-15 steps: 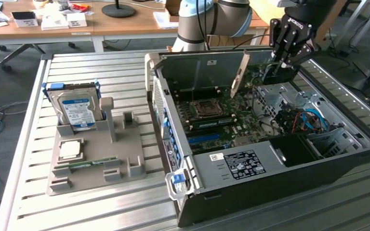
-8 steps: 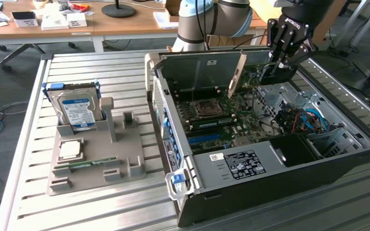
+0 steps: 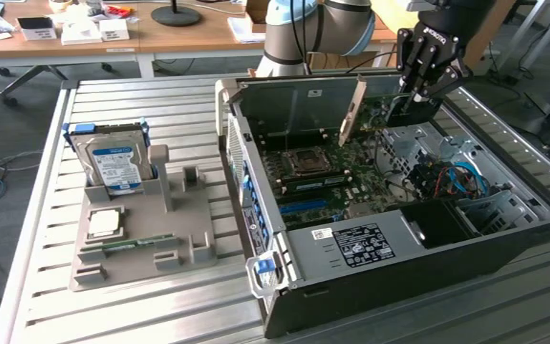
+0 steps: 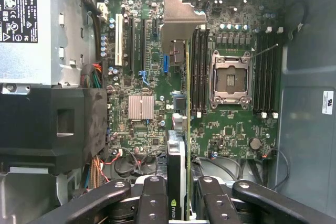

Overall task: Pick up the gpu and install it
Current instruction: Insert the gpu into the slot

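Note:
My gripper [image 3: 417, 97] hangs over the far end of the open computer case [image 3: 504, 244], shut on the gpu [image 3: 354, 111]. The card stands on edge, its tan side toward the exterior view's left, reaching down toward the green motherboard [image 3: 351, 154]. In the wrist view the gpu [image 4: 180, 145] is edge-on between my two black fingers [image 4: 152, 198], and my gripper [image 4: 181, 205] clamps its near end. Its silver end bracket [image 4: 177, 19] points toward the case's rear wall. The card runs alongside the black expansion slots [image 4: 143, 40]. I cannot tell whether its edge touches a slot.
A grey fixture [image 3: 189, 244] at the exterior view's left holds a hard drive [image 3: 112, 161], a processor [image 3: 103, 222] and a memory stick [image 3: 137, 244]. Inside the case are the empty processor socket [image 4: 229, 80], a heatsink [image 4: 140, 107] and the power supply [image 3: 361, 244]. Desks stand behind.

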### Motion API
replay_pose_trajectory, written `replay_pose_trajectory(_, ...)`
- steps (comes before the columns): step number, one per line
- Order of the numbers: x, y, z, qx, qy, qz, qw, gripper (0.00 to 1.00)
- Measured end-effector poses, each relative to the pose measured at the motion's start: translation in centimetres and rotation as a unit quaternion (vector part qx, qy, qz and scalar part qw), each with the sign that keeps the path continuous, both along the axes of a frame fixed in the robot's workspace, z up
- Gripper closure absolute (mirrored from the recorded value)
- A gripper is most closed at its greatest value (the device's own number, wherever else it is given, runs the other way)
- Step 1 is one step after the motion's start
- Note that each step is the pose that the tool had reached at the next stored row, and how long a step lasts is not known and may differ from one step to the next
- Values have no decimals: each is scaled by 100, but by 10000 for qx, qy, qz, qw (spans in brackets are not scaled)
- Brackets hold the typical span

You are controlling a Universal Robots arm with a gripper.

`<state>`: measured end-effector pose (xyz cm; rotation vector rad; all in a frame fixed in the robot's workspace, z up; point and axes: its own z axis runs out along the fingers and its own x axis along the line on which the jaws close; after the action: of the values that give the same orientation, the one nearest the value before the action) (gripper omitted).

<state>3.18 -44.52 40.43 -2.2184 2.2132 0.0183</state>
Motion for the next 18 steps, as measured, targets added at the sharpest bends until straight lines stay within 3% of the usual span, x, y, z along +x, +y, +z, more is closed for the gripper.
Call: replay_pose_trajectory(18, -36, 0, -4, 0, -1, 1, 10000, 73)
